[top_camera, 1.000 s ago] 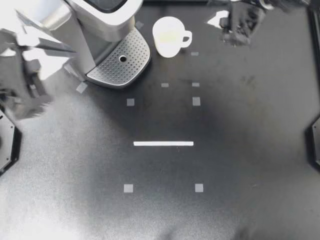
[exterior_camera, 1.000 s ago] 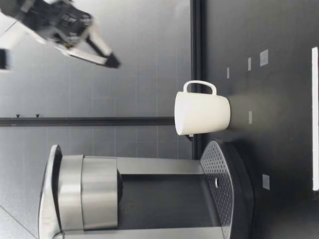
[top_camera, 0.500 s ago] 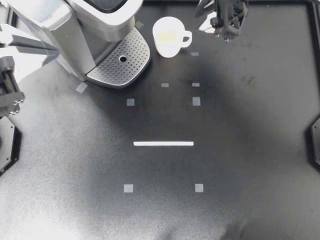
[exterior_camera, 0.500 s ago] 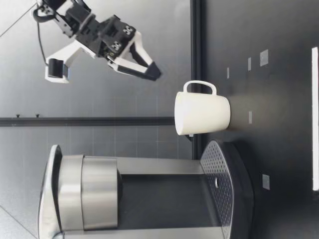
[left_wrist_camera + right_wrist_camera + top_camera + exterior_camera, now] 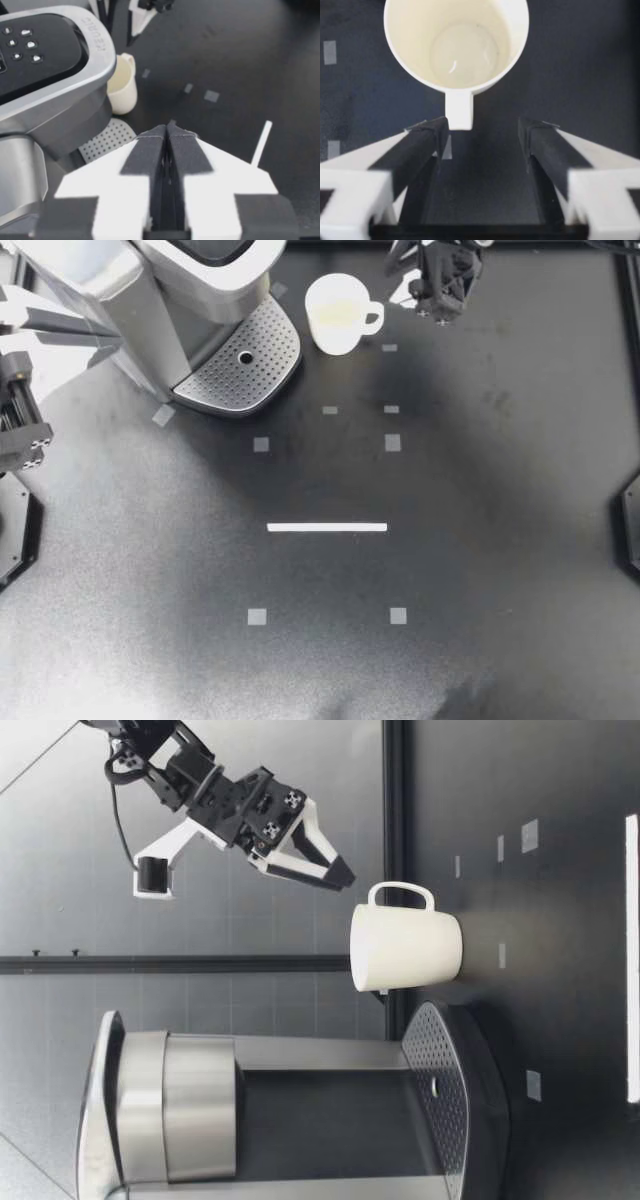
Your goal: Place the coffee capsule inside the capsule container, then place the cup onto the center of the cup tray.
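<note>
white cup [image 5: 335, 315] — empty, beside cup tray [image 5: 225, 380]

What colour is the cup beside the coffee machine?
The cup is plain white, slightly creamy inside. Its outside shows best in the low view.

Glare on coffee machine [image 5: 150, 280]; frames sharp, evenly lit.

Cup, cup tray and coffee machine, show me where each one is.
cup [image 5: 338, 315], top view, inside bottom
cup tray [image 5: 255, 380], top view, perforated plate
coffee machine [image 5: 200, 290], top view, silver housing
</note>
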Action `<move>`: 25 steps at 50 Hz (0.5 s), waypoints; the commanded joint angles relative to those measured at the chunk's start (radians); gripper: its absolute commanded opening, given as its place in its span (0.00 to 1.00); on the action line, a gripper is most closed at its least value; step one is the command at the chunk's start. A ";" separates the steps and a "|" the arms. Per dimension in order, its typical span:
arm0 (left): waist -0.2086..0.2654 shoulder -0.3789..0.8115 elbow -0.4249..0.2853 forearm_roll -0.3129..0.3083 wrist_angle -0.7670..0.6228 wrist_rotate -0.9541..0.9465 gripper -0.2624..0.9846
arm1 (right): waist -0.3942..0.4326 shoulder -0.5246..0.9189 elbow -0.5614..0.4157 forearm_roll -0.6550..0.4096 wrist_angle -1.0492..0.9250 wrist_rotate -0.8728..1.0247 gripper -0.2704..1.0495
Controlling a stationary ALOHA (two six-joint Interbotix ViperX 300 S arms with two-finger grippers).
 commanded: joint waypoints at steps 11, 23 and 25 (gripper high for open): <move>-0.002 -0.006 -0.012 0.014 -0.008 -0.002 0.30 | 0.020 0.009 -0.026 0.006 -0.008 0.008 0.69; -0.002 -0.006 -0.012 0.015 -0.009 -0.002 0.30 | 0.021 0.020 -0.026 0.006 -0.026 0.014 0.69; -0.002 -0.006 -0.012 0.015 -0.009 -0.002 0.30 | 0.021 0.025 -0.026 0.006 -0.031 0.014 0.69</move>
